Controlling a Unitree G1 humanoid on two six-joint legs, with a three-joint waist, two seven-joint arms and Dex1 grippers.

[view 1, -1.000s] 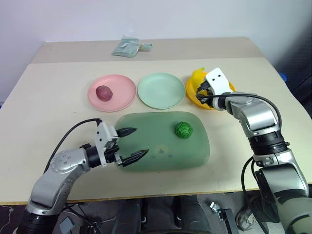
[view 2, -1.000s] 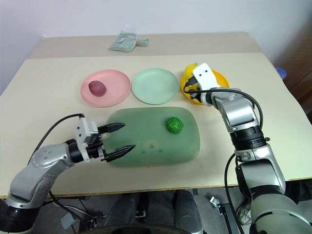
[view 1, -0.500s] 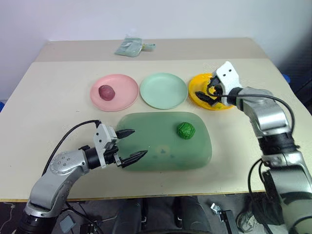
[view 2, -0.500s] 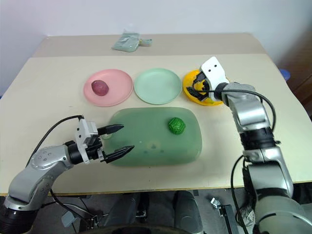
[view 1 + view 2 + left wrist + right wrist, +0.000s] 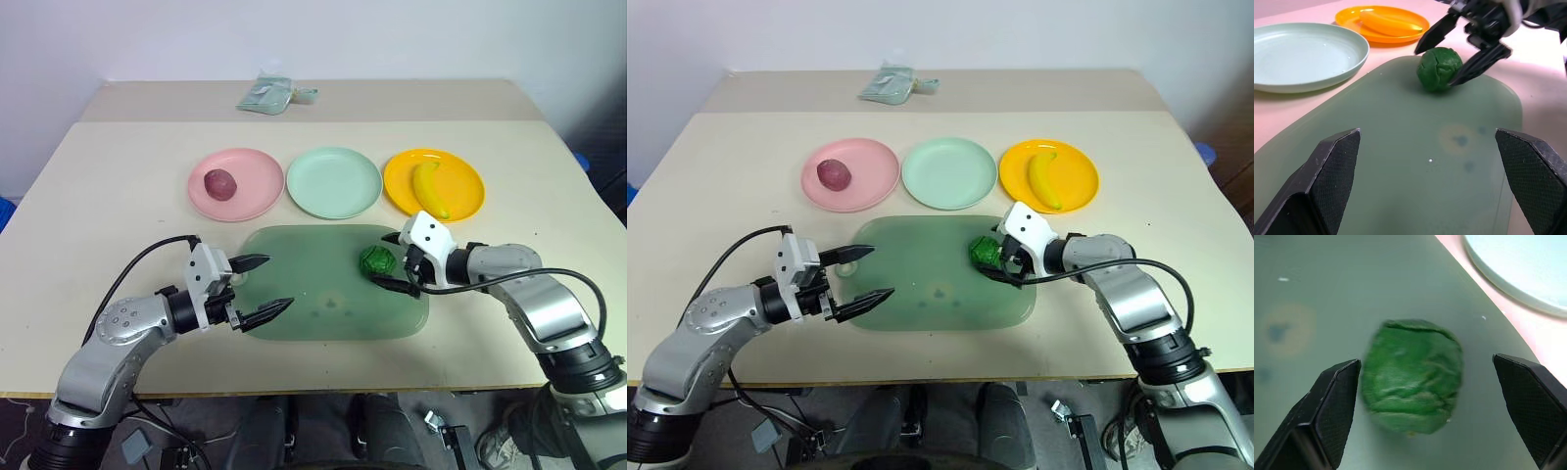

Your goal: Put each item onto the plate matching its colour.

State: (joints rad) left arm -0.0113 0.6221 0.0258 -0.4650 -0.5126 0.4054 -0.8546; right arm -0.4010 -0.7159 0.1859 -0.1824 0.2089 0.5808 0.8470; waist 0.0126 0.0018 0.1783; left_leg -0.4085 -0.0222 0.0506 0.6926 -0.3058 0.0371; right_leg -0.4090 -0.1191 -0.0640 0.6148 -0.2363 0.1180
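Right gripper (image 5: 389,261) fingers spread wide either side of the green ball (image 5: 375,261), not clamped; ball sits on the green board (image 5: 323,304) at the mint plate's (image 5: 333,182) 5 o'clock. Left gripper (image 5: 265,284) released, over the board's left edge. Banana (image 5: 427,188) on orange plate (image 5: 466,186), purple fruit (image 5: 219,182) on pink plate (image 5: 257,186).

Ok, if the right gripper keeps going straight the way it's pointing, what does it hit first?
Most likely the green ball on the green board. The right gripper points straight at it with open jaws either side; how close it is stays unclear.
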